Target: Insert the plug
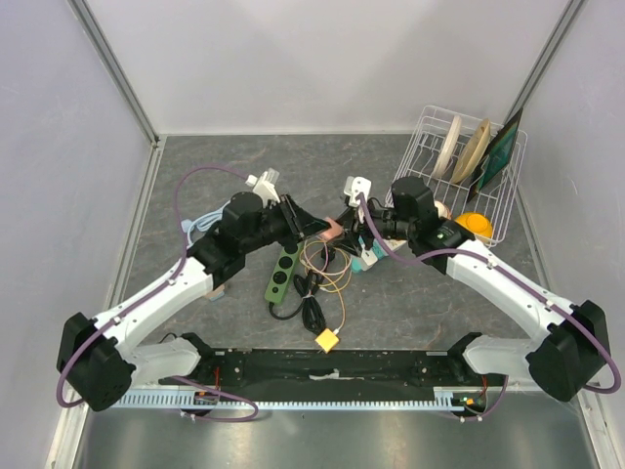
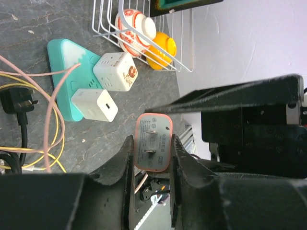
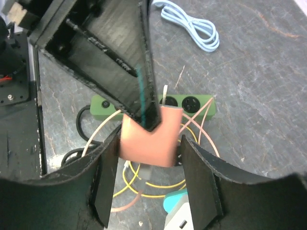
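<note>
The grey bench (image 1: 410, 293) fills the top view. Two arms reach in from the bottom corners and meet near the centre.

One white wire rack (image 1: 430, 137) sits in the upper right, with two plates (image 1: 449, 147) (image 1: 474, 149) standing on edge and one dark green board (image 1: 503, 151) leaning beside them. One orange object (image 1: 474, 223) lies at its lower end.

One green power strip (image 1: 283, 274) lies just below centre, with black, yellow and pink cables looped beside it. One teal socket block (image 2: 60, 72) in the upper left of the left wrist view carries two white cubes (image 2: 115, 71) (image 2: 94, 104). One coiled blue cable (image 3: 192, 24) lies at the top of the right wrist view.

The single pink plug (image 2: 153, 148) is up off the bench at the centre of the top view, above the green strip, its two prongs showing. The left claw (image 2: 152, 140) is clamped on it, one finger against each side. The right claw (image 3: 149, 143) straddles the same plug. Its left finger touches the plug, but it is not gripping.

One small yellow square (image 1: 327, 340) lies at lower centre.
</note>
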Controlling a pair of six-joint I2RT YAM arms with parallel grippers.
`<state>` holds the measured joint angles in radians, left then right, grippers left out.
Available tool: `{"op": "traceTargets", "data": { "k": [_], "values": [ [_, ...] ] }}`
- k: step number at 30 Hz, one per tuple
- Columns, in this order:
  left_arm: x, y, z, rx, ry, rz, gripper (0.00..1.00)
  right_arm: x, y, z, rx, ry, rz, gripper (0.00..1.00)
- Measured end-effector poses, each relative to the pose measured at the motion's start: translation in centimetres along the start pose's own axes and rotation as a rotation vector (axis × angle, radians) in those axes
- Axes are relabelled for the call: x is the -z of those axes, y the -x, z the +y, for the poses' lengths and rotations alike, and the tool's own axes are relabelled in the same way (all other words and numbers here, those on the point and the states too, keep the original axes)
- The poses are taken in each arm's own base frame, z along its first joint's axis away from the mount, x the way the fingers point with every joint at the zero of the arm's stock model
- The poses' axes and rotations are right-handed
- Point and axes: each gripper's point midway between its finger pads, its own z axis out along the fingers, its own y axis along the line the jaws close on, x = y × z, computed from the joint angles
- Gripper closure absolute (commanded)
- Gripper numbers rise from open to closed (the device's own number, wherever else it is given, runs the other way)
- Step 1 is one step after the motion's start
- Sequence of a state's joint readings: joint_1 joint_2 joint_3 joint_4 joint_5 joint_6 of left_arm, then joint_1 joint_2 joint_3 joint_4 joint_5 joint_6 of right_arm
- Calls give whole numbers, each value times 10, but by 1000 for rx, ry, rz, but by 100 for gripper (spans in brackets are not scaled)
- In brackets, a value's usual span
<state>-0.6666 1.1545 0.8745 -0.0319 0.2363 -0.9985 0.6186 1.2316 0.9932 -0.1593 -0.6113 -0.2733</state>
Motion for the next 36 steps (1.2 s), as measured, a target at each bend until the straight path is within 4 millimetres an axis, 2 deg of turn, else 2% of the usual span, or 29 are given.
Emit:
{"op": "traceTargets", "data": {
  "k": [1,4,10,14,20,27,32,36],
  "values": [
    [2,0,0,2,-5,-6,98,-1,1,1,-17,1,-6,22],
    [10,0,3,20,-30,-34,98,-3,9,-1,-67,-17,-37,18],
    [26,2,26,108,-54,-127,98,-3,27,-11,-244,-96,-114,17],
    [32,5,35,167,-60,-187,98,6,36,-15,-426,-170,-192,19],
    [36,16,28,237,-133,-261,98,11,45,-13,-652,-193,-303,26],
    [38,19,24,308,-207,-293,98,-3,31,-9,-918,-143,-366,27],
    [40,26,12,323,-265,-311,98,-11,32,-9,-1012,-97,-392,30],
    [40,29,8,332,-292,-319,98,-15,34,-5,-1065,-46,-416,37]
  ]
}}
